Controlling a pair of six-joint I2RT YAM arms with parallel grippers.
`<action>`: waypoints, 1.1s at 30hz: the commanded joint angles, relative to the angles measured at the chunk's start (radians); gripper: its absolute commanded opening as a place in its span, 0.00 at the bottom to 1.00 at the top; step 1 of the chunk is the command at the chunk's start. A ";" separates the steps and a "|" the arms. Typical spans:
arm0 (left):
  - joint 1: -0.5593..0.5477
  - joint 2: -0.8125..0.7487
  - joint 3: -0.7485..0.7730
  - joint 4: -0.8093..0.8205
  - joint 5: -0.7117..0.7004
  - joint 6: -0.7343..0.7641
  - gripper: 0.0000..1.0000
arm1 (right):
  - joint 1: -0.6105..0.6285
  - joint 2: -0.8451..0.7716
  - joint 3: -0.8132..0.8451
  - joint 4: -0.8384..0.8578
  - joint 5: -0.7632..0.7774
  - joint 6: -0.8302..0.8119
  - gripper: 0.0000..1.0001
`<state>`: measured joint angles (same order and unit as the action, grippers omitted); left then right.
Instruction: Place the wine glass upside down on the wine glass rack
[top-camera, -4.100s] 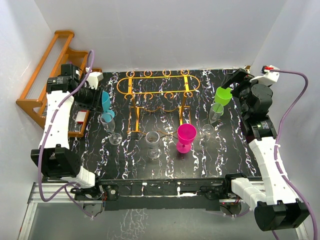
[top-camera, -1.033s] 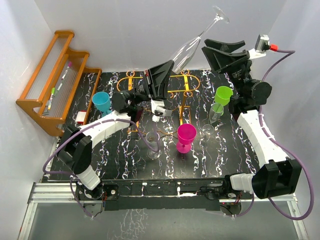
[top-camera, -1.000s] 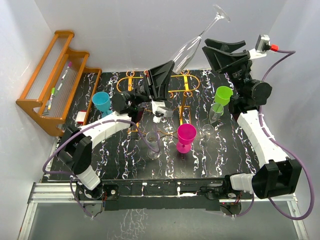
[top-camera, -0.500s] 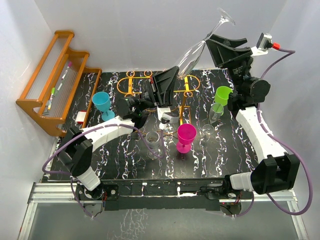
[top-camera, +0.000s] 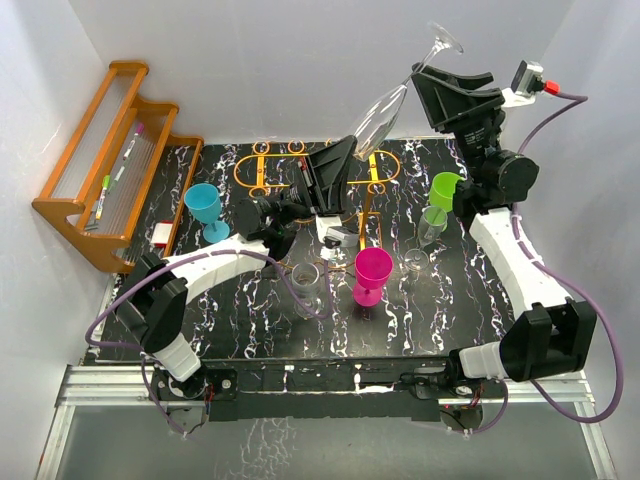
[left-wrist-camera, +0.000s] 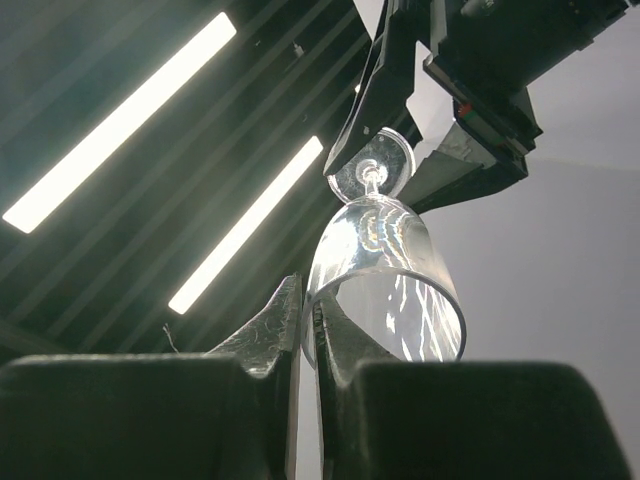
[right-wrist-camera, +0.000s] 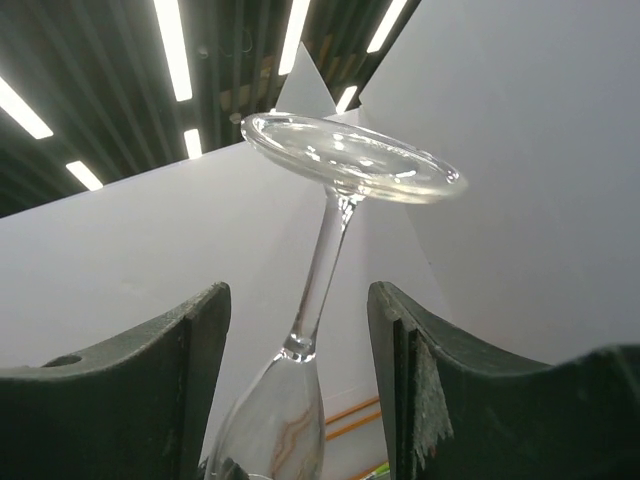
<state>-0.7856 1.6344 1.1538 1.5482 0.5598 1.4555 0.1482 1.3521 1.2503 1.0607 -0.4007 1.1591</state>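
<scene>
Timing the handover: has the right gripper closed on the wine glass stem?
No. The right gripper is open: its fingers stand apart on either side of the stem of the wine glass, not touching it.

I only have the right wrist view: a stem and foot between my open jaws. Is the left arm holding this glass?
Observer: Yes. The left jaws are shut on the bowl rim of the glass.
Operator: Where is the rack?
Observer: The rack stands at the far side of the table, partly hidden by the left arm.
Operator: Anything standing near it?
Observer: A pink cup and a second clear glass stand just in front of it.
</scene>
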 joint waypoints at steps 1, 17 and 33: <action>-0.003 -0.058 -0.009 0.066 -0.013 0.022 0.00 | 0.012 0.018 0.063 0.060 -0.021 0.009 0.57; -0.003 0.016 0.040 0.087 -0.024 0.063 0.00 | 0.030 0.032 0.047 0.040 -0.041 -0.013 0.35; -0.003 -0.019 -0.043 -0.032 0.050 0.165 0.00 | 0.029 -0.038 0.100 -0.149 -0.010 -0.197 0.08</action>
<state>-0.7807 1.6718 1.1351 1.5387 0.5606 1.5803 0.1749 1.3598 1.2800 0.9745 -0.4221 1.1027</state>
